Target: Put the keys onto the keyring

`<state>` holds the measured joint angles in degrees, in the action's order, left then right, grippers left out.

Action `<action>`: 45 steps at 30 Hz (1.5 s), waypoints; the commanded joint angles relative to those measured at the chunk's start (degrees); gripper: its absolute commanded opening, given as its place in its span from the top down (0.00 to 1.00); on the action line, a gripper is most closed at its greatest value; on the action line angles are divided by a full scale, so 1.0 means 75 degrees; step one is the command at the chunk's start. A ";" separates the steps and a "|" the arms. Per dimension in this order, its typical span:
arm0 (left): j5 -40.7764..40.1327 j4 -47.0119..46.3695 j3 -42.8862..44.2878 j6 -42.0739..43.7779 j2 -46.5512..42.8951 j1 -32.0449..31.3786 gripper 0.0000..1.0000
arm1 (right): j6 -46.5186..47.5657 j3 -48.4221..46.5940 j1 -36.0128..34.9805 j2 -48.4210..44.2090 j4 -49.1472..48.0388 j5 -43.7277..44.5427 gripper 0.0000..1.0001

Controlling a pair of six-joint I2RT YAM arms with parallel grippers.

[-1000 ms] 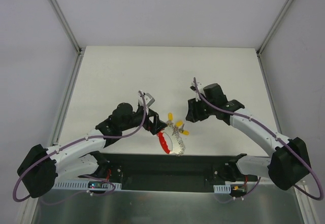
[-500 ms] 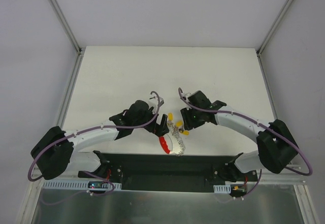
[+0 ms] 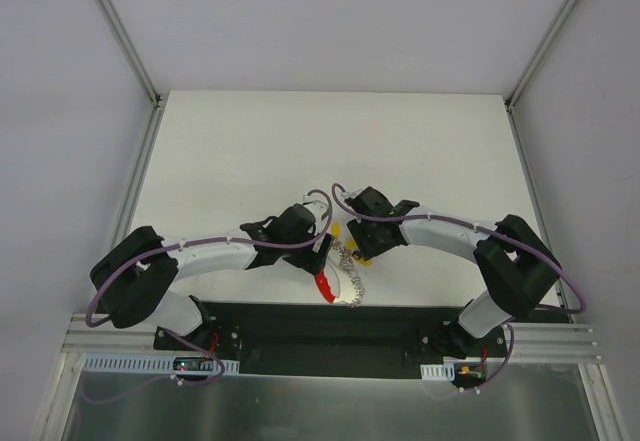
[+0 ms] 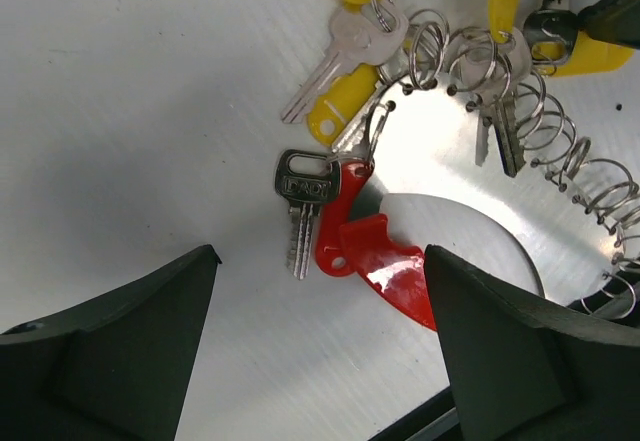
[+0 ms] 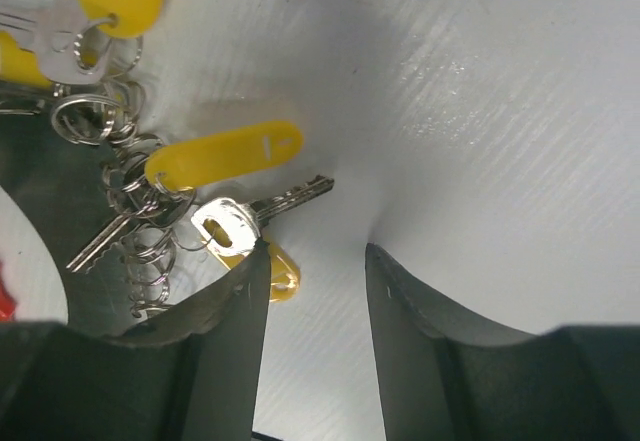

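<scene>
The keys (image 3: 336,229), small silver keys with yellow tags, lie bunched with the keyring (image 3: 349,265) near the table's front edge. The keyring's silver rings and coil chain (image 4: 570,161) join a red curved band (image 4: 385,266). My left gripper (image 3: 322,248) hangs open just left of the bunch. In the left wrist view its fingertips (image 4: 200,261) straddle the red band and a plain silver key (image 4: 303,201) without touching them. My right gripper (image 5: 315,251) is open over bare table, its left fingertip (image 5: 255,261) beside a silver key (image 5: 250,216) and a yellow tag (image 5: 225,156).
A shiny round metal disc (image 4: 450,181) lies under the rings. The black base rail (image 3: 320,326) runs close in front of the bunch at the near edge. The white table (image 3: 330,141) stretches away towards the far wall, with frame posts at its back corners.
Both arms have come down to the key bunch. The bunch itself has not moved.
</scene>
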<state>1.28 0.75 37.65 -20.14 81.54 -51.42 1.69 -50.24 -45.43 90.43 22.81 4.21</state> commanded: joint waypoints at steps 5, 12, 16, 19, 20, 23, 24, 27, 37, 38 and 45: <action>-0.1119 0.0977 0.0359 -0.0267 0.0554 -0.0093 0.20 | -0.0530 0.0112 -0.0001 0.0060 0.0907 0.1383 0.54; -0.1951 0.1446 0.0429 -0.0420 0.0929 -0.0082 0.41 | -0.0683 0.0136 0.0338 -0.0397 0.1201 0.1361 0.54; -0.2443 0.1762 0.0523 -0.0595 0.1163 -0.0082 0.50 | -0.0601 0.0218 0.0654 -0.0607 0.1014 0.0882 0.54; -0.2561 0.1915 0.0558 -0.0701 0.1187 -0.0070 0.51 | -0.0426 0.0323 0.0643 -0.1028 0.0429 0.0310 0.54; -0.2550 0.1903 0.0535 -0.0713 0.1152 -0.0058 0.51 | -0.0332 0.0312 0.0643 -0.1112 0.0103 0.0132 0.54; -0.2526 0.1903 0.0465 -0.0783 0.1000 -0.0058 0.51 | -0.0273 0.0172 0.0608 -0.1206 -0.0297 -0.0162 0.54; -0.2596 0.1903 0.0430 -0.0818 0.0953 -0.0070 0.52 | -0.0273 0.0136 0.0608 -0.1183 -0.0380 -0.0209 0.55; -0.2713 0.1892 0.0242 -0.0982 0.0602 -0.0070 0.52 | -0.0273 0.0124 0.0631 -0.1124 -0.0580 -0.0291 0.55; -0.2000 0.1459 0.1459 -0.0281 -0.0080 -0.0210 0.22 | -0.1292 0.1294 0.1404 -0.2293 -0.0920 0.0562 0.42; -0.1825 0.1388 0.1785 -0.0221 0.0061 -0.0280 0.20 | -0.1385 0.1389 0.1451 -0.2435 -0.0908 0.0657 0.39; -0.1249 0.1282 0.3088 0.0142 0.1606 -0.0655 0.19 | -0.1597 0.1847 0.1639 -0.2999 -0.0873 0.0845 0.22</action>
<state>-11.90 10.48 56.95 -21.67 88.38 -54.63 -7.75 -37.58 -33.45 69.89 16.88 8.49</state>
